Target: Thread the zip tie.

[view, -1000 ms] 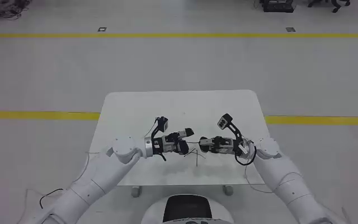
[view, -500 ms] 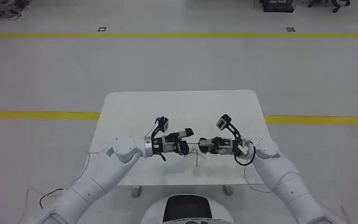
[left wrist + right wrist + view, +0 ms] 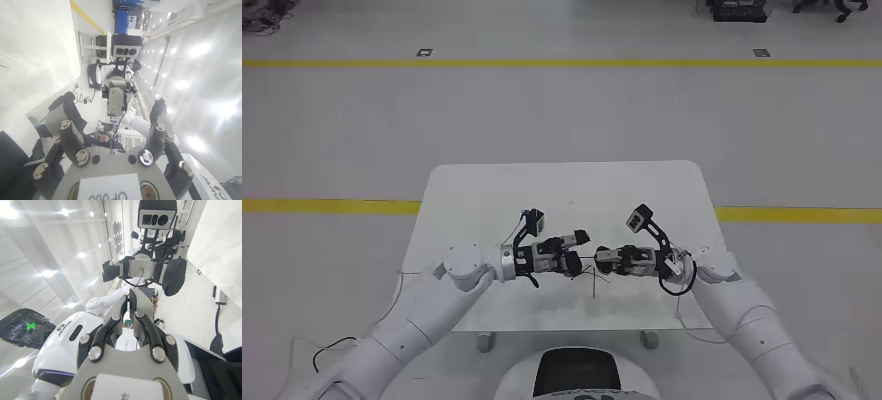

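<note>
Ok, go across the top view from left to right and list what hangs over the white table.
Open left claw → thin black zip tie → closed right claw.

Bright, even overhead light leaves the table (image 3: pixel 542 190) pale, with a soft shadow on the floor (image 3: pixel 542 325) at its six o'clock edge. Ceiling lamps (image 3: pixel 199 50) flare into streaky glare; both wrist views warp at their edges.

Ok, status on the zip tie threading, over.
Left gripper open. Right gripper shut on zip tie, tie reaching toward the left one. Nothing seen in the way between them.
</note>
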